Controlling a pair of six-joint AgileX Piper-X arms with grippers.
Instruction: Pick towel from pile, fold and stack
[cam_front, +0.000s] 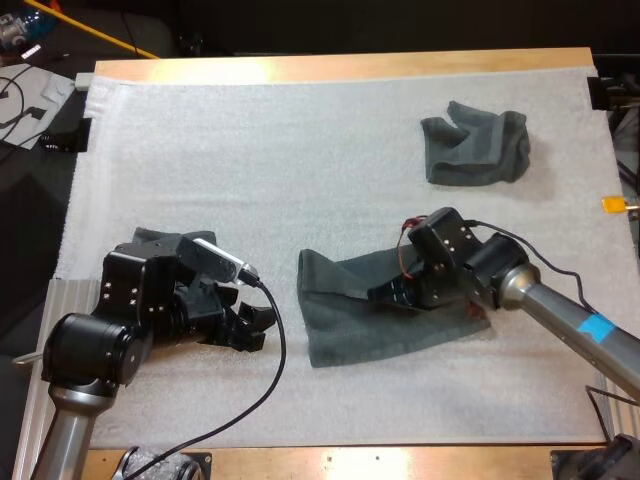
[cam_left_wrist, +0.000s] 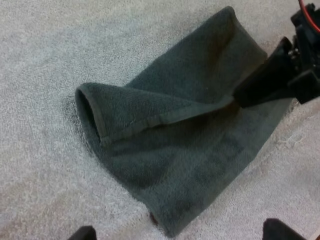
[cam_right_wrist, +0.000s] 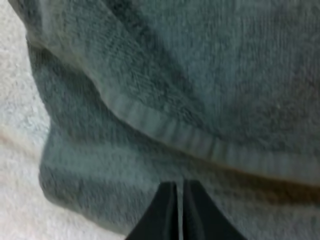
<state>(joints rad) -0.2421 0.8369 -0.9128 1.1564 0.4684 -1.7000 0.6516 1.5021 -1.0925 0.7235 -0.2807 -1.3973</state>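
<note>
Right gripper (cam_front: 383, 293) clamps towel (cam_front: 350, 335) at hem — flap lifted; left gripper (cam_front: 258, 328) gapes wide, empty, beside it; crumpled towel (cam_front: 475, 148) well apart.

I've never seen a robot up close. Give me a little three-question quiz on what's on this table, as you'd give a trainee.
1. True or false: the left gripper is gripping the half-folded dark grey-green towel.
2. How many towels lie on the white mat? A) one B) two C) three
3. Fill in: in the high view, the crumpled dark grey-green towel lies near the mat's far ____ corner.

Key
1. False. Its fingers stand open, clear of the towel. It is the right gripper that pinches the towel's folded-over edge.
2. B
3. right
</note>
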